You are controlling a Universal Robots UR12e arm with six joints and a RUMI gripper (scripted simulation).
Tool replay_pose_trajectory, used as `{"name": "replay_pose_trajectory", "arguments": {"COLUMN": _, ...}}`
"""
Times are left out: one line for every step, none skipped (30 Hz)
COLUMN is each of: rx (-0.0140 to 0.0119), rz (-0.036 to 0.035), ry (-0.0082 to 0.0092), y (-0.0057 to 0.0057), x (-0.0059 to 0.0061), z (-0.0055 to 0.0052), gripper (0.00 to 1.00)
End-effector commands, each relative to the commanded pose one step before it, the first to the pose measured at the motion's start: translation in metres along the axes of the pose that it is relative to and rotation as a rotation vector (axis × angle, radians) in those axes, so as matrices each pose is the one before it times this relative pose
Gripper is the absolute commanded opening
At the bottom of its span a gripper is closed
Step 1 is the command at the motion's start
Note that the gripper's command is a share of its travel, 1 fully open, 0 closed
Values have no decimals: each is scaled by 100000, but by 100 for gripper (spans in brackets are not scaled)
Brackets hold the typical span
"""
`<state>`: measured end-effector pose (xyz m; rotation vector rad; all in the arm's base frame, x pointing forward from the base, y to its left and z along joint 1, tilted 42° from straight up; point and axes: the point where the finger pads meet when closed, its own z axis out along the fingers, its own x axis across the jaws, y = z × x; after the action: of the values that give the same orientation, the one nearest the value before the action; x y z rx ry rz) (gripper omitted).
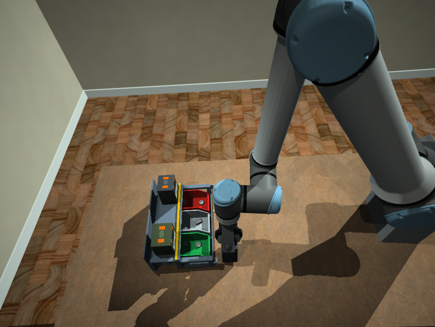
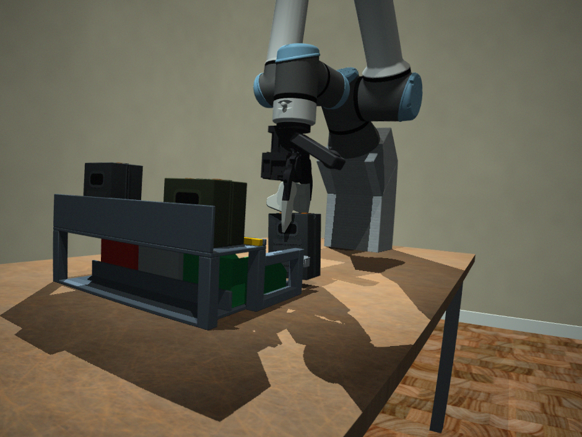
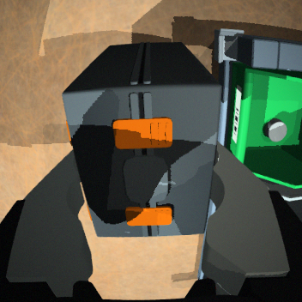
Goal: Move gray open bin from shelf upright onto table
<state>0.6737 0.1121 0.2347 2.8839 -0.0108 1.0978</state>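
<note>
The gray open bin (image 1: 205, 227) (image 2: 160, 261) stands on the blue-gray shelf (image 1: 165, 215) (image 2: 134, 218) (image 3: 292, 56), between the red and green bins. A small silvery part (image 1: 198, 221) lies in it. My gripper (image 1: 228, 239) (image 2: 296, 218) (image 3: 147, 145) is in front of the shelf's bin side, shut on a dark gray case (image 1: 229, 254) (image 2: 303, 239) (image 3: 193, 107) with orange latches. The case is upright beside the shelf, near the green bin end. The gap between its underside and the table is hard to tell.
A red bin (image 1: 197, 194) and a green bin (image 1: 201, 251) (image 2: 233, 277) (image 3: 262, 94) flank the gray one. Another dark case (image 1: 166, 193) (image 2: 110, 181) and an olive case (image 1: 161, 241) (image 2: 207, 218) stand on the upper board behind a yellow strip (image 1: 178, 221) (image 2: 254, 241).
</note>
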Motion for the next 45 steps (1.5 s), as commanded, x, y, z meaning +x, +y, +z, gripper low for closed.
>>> {"name": "replay_pose_trajectory", "arguments": {"rx": -47, "rz": 0, "ry": 164, "y": -193, "x": 34, "z": -46, "gripper": 0}}
{"name": "replay_pose_trajectory", "arguments": {"rx": 0, "rz": 0, "ry": 0, "y": 0, "x": 0, "z": 0, "gripper": 0}}
{"name": "replay_pose_trajectory", "arguments": {"rx": 0, "rz": 0, "ry": 0, "y": 0, "x": 0, "z": 0, "gripper": 0}}
{"name": "replay_pose_trajectory", "arguments": {"rx": 0, "rz": 0, "ry": 0, "y": 0, "x": 0, "z": 0, "gripper": 0}}
{"name": "replay_pose_trajectory", "arguments": {"rx": 0, "rz": 0, "ry": 0, "y": 0, "x": 0, "z": 0, "gripper": 0}}
{"name": "replay_pose_trajectory", "arguments": {"rx": 13, "rz": -1, "ry": -30, "y": 211, "x": 44, "z": 6, "gripper": 0}}
{"name": "replay_pose_trajectory", "arguments": {"rx": -1, "rz": 1, "ry": 7, "y": 184, "x": 56, "z": -2, "gripper": 0}}
{"name": "replay_pose_trajectory", "arguments": {"rx": -1, "rz": 1, "ry": 7, "y": 184, "x": 56, "z": -2, "gripper": 0}}
{"name": "replay_pose_trajectory", "arguments": {"rx": -1, "rz": 1, "ry": 7, "y": 184, "x": 56, "z": -2, "gripper": 0}}
{"name": "replay_pose_trajectory", "arguments": {"rx": -1, "rz": 1, "ry": 7, "y": 184, "x": 56, "z": -2, "gripper": 0}}
{"name": "replay_pose_trajectory", "arguments": {"rx": 0, "rz": 0, "ry": 0, "y": 0, "x": 0, "z": 0, "gripper": 0}}
{"name": "replay_pose_trajectory", "arguments": {"rx": 0, "rz": 0, "ry": 0, "y": 0, "x": 0, "z": 0, "gripper": 0}}
{"name": "replay_pose_trajectory", "arguments": {"rx": 0, "rz": 0, "ry": 0, "y": 0, "x": 0, "z": 0, "gripper": 0}}
{"name": "replay_pose_trajectory", "arguments": {"rx": 0, "rz": 0, "ry": 0, "y": 0, "x": 0, "z": 0, "gripper": 0}}
{"name": "replay_pose_trajectory", "arguments": {"rx": 0, "rz": 0, "ry": 0, "y": 0, "x": 0, "z": 0, "gripper": 0}}
{"name": "replay_pose_trajectory", "arguments": {"rx": 0, "rz": 0, "ry": 0, "y": 0, "x": 0, "z": 0, "gripper": 0}}
{"name": "replay_pose_trajectory", "arguments": {"rx": 0, "rz": 0, "ry": 0, "y": 0, "x": 0, "z": 0, "gripper": 0}}
{"name": "replay_pose_trajectory", "arguments": {"rx": 0, "rz": 0, "ry": 0, "y": 0, "x": 0, "z": 0, "gripper": 0}}
{"name": "replay_pose_trajectory", "arguments": {"rx": 0, "rz": 0, "ry": 0, "y": 0, "x": 0, "z": 0, "gripper": 0}}
{"name": "replay_pose_trajectory", "arguments": {"rx": 0, "rz": 0, "ry": 0, "y": 0, "x": 0, "z": 0, "gripper": 0}}
{"name": "replay_pose_trajectory", "arguments": {"rx": 0, "rz": 0, "ry": 0, "y": 0, "x": 0, "z": 0, "gripper": 0}}
{"name": "replay_pose_trajectory", "arguments": {"rx": 0, "rz": 0, "ry": 0, "y": 0, "x": 0, "z": 0, "gripper": 0}}
{"name": "replay_pose_trajectory", "arguments": {"rx": -1, "rz": 3, "ry": -27, "y": 94, "x": 13, "z": 7, "gripper": 0}}
{"name": "replay_pose_trajectory", "arguments": {"rx": 0, "rz": -1, "ry": 7, "y": 100, "x": 31, "z": -2, "gripper": 0}}
{"name": "replay_pose_trajectory", "arguments": {"rx": 0, "rz": -1, "ry": 7, "y": 100, "x": 31, "z": -2, "gripper": 0}}
{"name": "replay_pose_trajectory", "arguments": {"rx": 0, "rz": -1, "ry": 7, "y": 100, "x": 31, "z": -2, "gripper": 0}}
{"name": "replay_pose_trajectory", "arguments": {"rx": 0, "rz": -1, "ry": 7, "y": 100, "x": 31, "z": -2, "gripper": 0}}
{"name": "replay_pose_trajectory", "arguments": {"rx": 0, "rz": 0, "ry": 0, "y": 0, "x": 0, "z": 0, "gripper": 0}}
{"name": "replay_pose_trajectory", "arguments": {"rx": 0, "rz": 0, "ry": 0, "y": 0, "x": 0, "z": 0, "gripper": 0}}
{"name": "replay_pose_trajectory", "arguments": {"rx": 0, "rz": 0, "ry": 0, "y": 0, "x": 0, "z": 0, "gripper": 0}}
{"name": "replay_pose_trajectory", "arguments": {"rx": 0, "rz": 0, "ry": 0, "y": 0, "x": 0, "z": 0, "gripper": 0}}
{"name": "replay_pose_trajectory", "arguments": {"rx": 0, "rz": 0, "ry": 0, "y": 0, "x": 0, "z": 0, "gripper": 0}}
{"name": "replay_pose_trajectory", "arguments": {"rx": 0, "rz": 0, "ry": 0, "y": 0, "x": 0, "z": 0, "gripper": 0}}
{"name": "replay_pose_trajectory", "arguments": {"rx": 0, "rz": 0, "ry": 0, "y": 0, "x": 0, "z": 0, "gripper": 0}}
{"name": "replay_pose_trajectory", "arguments": {"rx": 0, "rz": 0, "ry": 0, "y": 0, "x": 0, "z": 0, "gripper": 0}}
{"name": "replay_pose_trajectory", "arguments": {"rx": 0, "rz": 0, "ry": 0, "y": 0, "x": 0, "z": 0, "gripper": 0}}
{"name": "replay_pose_trajectory", "arguments": {"rx": 0, "rz": 0, "ry": 0, "y": 0, "x": 0, "z": 0, "gripper": 0}}
{"name": "replay_pose_trajectory", "arguments": {"rx": 0, "rz": 0, "ry": 0, "y": 0, "x": 0, "z": 0, "gripper": 0}}
{"name": "replay_pose_trajectory", "arguments": {"rx": 0, "rz": 0, "ry": 0, "y": 0, "x": 0, "z": 0, "gripper": 0}}
{"name": "replay_pose_trajectory", "arguments": {"rx": -1, "rz": 3, "ry": -28, "y": 47, "x": 0, "z": 7, "gripper": 0}}
{"name": "replay_pose_trajectory", "arguments": {"rx": 0, "rz": -1, "ry": 7, "y": 49, "x": 17, "z": -2, "gripper": 0}}
{"name": "replay_pose_trajectory", "arguments": {"rx": 0, "rz": -1, "ry": 7, "y": 49, "x": 17, "z": -2, "gripper": 0}}
{"name": "replay_pose_trajectory", "arguments": {"rx": 0, "rz": -1, "ry": 7, "y": 49, "x": 17, "z": -2, "gripper": 0}}
{"name": "replay_pose_trajectory", "arguments": {"rx": 0, "rz": -1, "ry": 7, "y": 49, "x": 17, "z": -2, "gripper": 0}}
{"name": "replay_pose_trajectory", "arguments": {"rx": 0, "rz": 0, "ry": 0, "y": 0, "x": 0, "z": 0, "gripper": 0}}
